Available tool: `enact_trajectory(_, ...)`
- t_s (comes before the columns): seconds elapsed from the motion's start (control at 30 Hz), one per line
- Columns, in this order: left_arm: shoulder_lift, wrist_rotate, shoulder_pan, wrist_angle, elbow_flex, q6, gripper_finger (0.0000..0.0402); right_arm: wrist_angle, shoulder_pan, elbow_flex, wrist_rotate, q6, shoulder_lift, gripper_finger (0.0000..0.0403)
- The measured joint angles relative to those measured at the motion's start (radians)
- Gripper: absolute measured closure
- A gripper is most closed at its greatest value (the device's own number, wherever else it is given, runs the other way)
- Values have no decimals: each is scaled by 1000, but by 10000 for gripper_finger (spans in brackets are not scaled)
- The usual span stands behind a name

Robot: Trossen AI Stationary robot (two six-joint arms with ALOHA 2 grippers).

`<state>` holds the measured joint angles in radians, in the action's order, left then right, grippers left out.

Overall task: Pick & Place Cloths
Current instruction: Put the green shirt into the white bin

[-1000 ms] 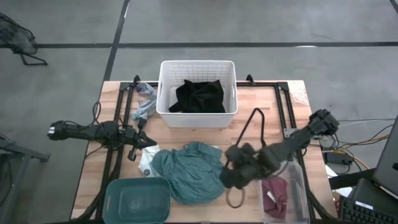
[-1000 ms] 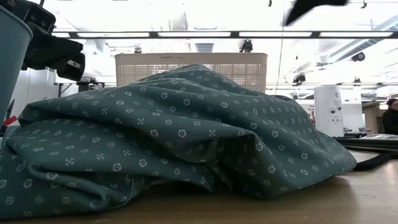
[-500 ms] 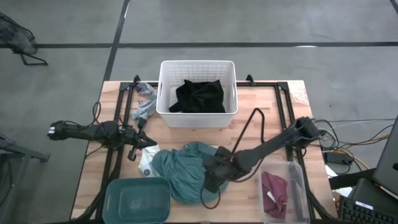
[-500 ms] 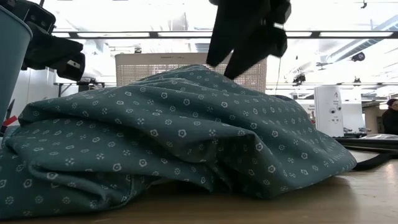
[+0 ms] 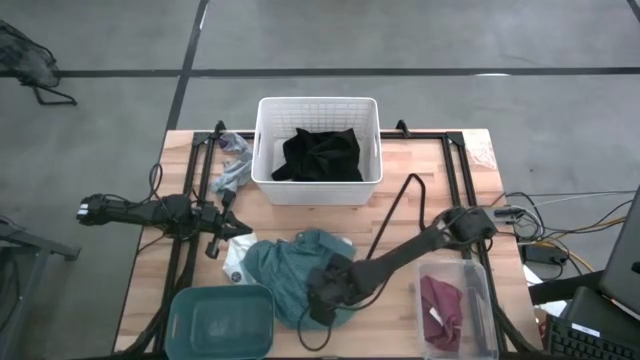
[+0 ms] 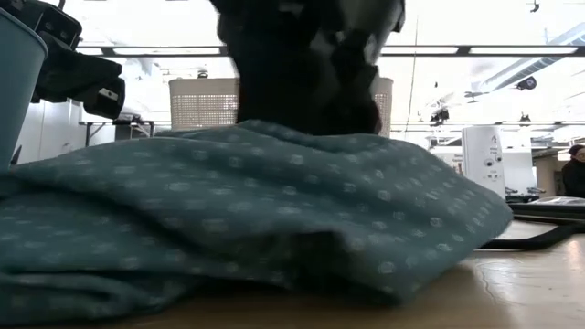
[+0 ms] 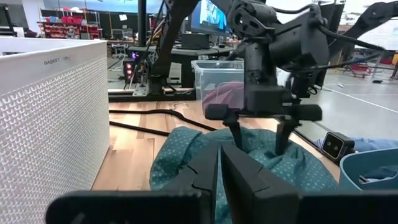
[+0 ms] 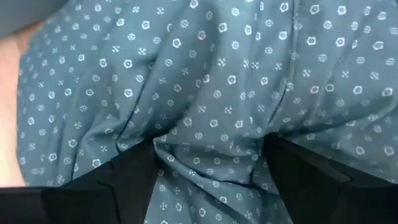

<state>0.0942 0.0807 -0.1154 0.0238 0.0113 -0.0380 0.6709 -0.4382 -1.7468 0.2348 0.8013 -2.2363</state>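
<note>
Right claw has swung from the clear bin and now presses, fingers apart, into the crumpled teal patterned cloth: grasp imminent; left claw together, idle at bench left

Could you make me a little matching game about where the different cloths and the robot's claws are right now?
Things:
1. black garment
2. maroon cloth
3. teal cloth
4. left gripper

Places or states:
A. in the clear bin at the table's right edge
B. spread on the table, with the open right gripper pressed down onto it
C. in the white basket
D. fingers shut, waiting beside the teal cloth

Pairs: 1-C, 2-A, 3-B, 4-D
</note>
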Motion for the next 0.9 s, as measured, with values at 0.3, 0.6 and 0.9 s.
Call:
enact_trajectory(0.3,0,0,0,1,0,0,376,254,29,-228,-11,-25,-122,292)
enact_trajectory(0.6,0,0,0,1,0,0,376,460,32,-400,49,-61,-113,375)
enact_trajectory(0.9,0,0,0,1,0,0,376,694,22,-598,218,-69,-36,380)
